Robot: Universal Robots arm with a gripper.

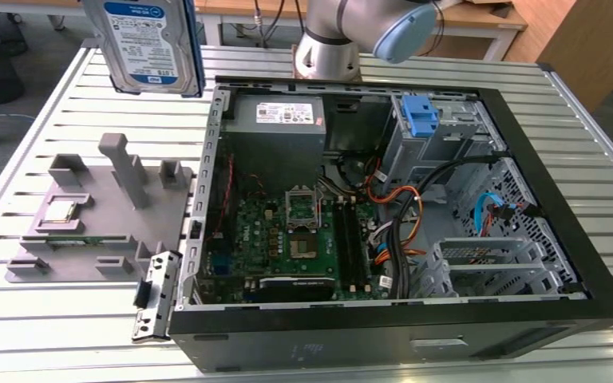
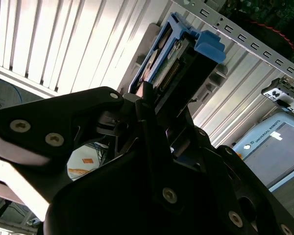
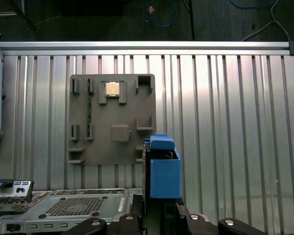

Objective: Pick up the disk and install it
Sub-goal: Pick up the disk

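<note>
1. The black two-fingered pincer (image 2: 167,111) is clenched on the flat rectangular silver hard disk with a blue-and-white label and blue plastic carrier rails (image 2: 162,58). In the second wrist view the disk is seen squeezed between the dark fingers (image 2: 146,100).
2. In both wrist views the disk projects outward past the fingertips, its blue-railed end being the part furthest from the pincer body.
3. In the first wrist view the disk (image 3: 164,177) is seen edge-on, rising out of the pincer (image 3: 161,203), with the blue carrier facing the camera.
4. In the exterior view the disk (image 1: 147,40) is held upright in the air, clear of the table, with its label turned toward the camera.
5. Beneath the pincer, the slatted aluminium table (image 3: 225,122) is spread out.
6. A grey plastic fixture plate with raised slots (image 3: 112,122) lies on the table, just beyond the held disk's end. A small square silver chip (image 3: 111,88) is seated in it.
7. The open black computer case (image 1: 562,239) lies on its side, off to the exterior view's right of the held disk and lower than it. A green motherboard (image 1: 285,239) is exposed inside.
</note>
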